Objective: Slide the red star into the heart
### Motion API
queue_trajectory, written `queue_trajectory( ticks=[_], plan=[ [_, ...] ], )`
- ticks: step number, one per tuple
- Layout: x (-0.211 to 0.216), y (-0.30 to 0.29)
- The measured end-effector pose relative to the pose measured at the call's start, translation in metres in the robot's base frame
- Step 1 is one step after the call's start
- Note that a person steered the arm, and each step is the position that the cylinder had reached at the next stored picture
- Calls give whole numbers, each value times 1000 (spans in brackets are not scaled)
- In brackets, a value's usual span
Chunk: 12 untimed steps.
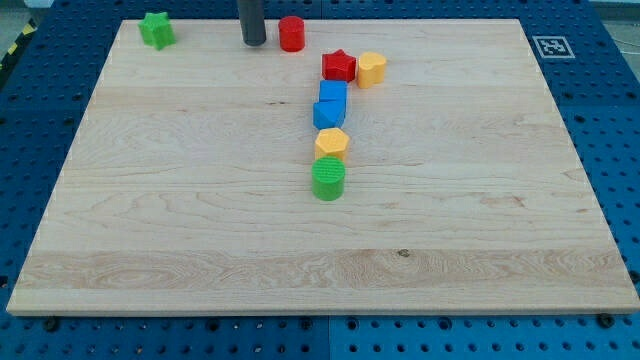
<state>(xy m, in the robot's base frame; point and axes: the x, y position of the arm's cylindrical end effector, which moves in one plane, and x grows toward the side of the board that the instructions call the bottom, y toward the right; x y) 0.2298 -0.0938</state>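
Observation:
The red star [338,66] lies near the view's top centre, touching or almost touching the yellow heart [371,69] on its right. My tip [253,43] stands at the top edge of the board, left of the red cylinder [291,34] and well to the upper left of the red star, touching no block. Below the star lie two blue blocks [331,104], a yellow hexagon-like block [331,142] and a green cylinder [328,179] in a column.
A green star [156,30] sits at the board's top left corner. The wooden board [200,220] rests on a blue perforated table. A black-and-white marker tag [550,46] lies off the board's top right corner.

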Motion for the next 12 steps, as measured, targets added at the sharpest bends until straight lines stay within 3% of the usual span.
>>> queue_trajectory(
  ticks=[4,8,12],
  plan=[
    [-5,5],
    [68,19],
    [69,173]
  ],
)
